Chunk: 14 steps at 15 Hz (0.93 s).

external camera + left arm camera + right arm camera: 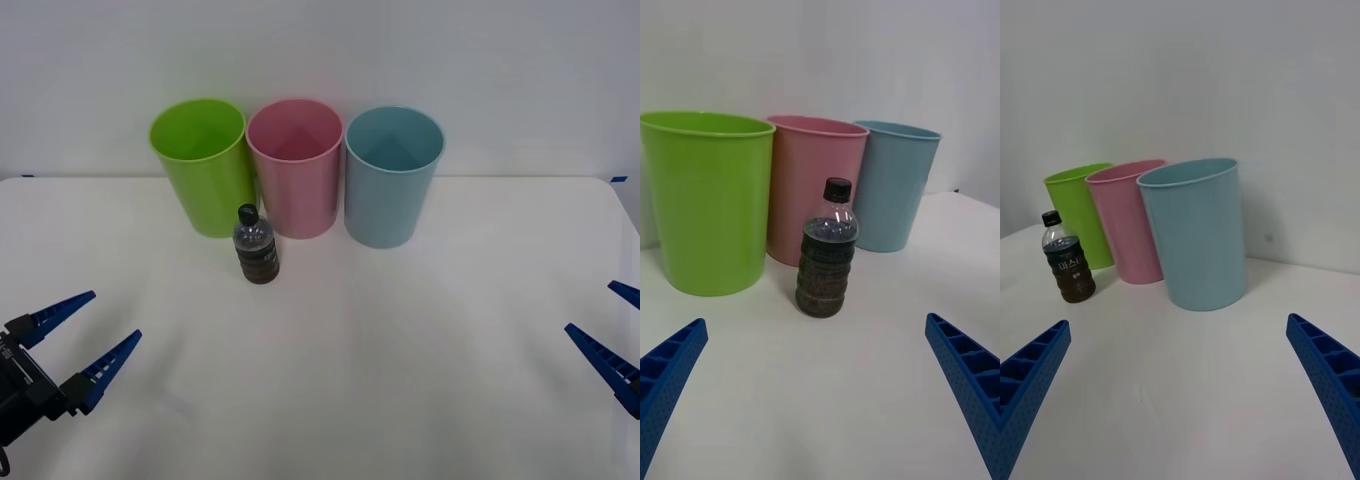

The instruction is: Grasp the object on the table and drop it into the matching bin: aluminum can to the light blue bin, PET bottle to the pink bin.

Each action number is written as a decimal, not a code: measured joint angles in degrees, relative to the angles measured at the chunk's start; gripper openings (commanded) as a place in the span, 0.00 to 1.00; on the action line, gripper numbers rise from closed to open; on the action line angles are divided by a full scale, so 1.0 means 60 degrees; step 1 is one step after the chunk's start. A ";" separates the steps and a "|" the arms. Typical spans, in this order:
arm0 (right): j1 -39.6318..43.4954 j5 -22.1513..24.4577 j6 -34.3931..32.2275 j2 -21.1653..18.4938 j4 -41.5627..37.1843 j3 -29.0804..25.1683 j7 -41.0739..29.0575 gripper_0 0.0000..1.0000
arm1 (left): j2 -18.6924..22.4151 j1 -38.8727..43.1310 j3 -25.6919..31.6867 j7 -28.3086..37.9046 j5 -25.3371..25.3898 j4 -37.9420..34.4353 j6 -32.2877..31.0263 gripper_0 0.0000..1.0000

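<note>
Before smooth pink bin (295, 165) | ribbed clear PET bottle (255, 246) (upright) | both jaws wide

The tabletop (330, 380) is plain white, and the wall behind it a pale grey-white. Ahead of the end effectors stand three bins in solid, unpatterned colours: a lime green bin (203, 165), a pink bin (297, 166) and a light blue bin (392, 175). The bottle (255, 246) is clear plastic with a black cap, dark brown contents and a dark label bearing white lettering. Left end effector (84, 333) and right end effector (617, 325) both have deep blue, ribbed fingers.
</note>
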 measured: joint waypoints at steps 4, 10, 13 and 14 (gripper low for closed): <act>0.0000 0.0000 0.0000 0.0000 0.0000 0.0000 0.0000 1.00 | -0.0025 -0.0055 -0.0617 -0.0217 -0.0082 0.0034 0.0758 1.00; 0.0000 0.0000 0.0000 0.0000 0.0000 0.0000 0.0000 1.00 | -0.0287 -0.0332 -0.1746 -0.0523 -0.0119 0.0172 0.2407 1.00; 0.0000 0.0000 0.0000 0.0000 0.0000 0.0000 0.0000 1.00 | -0.0419 -0.0559 -0.2361 -0.0663 -0.0134 0.0172 0.3276 1.00; 0.0000 0.0000 0.0000 0.0000 0.0000 0.0000 0.0000 1.00 | -0.0468 -0.0639 -0.2555 -0.0702 -0.0141 0.0172 0.3555 1.00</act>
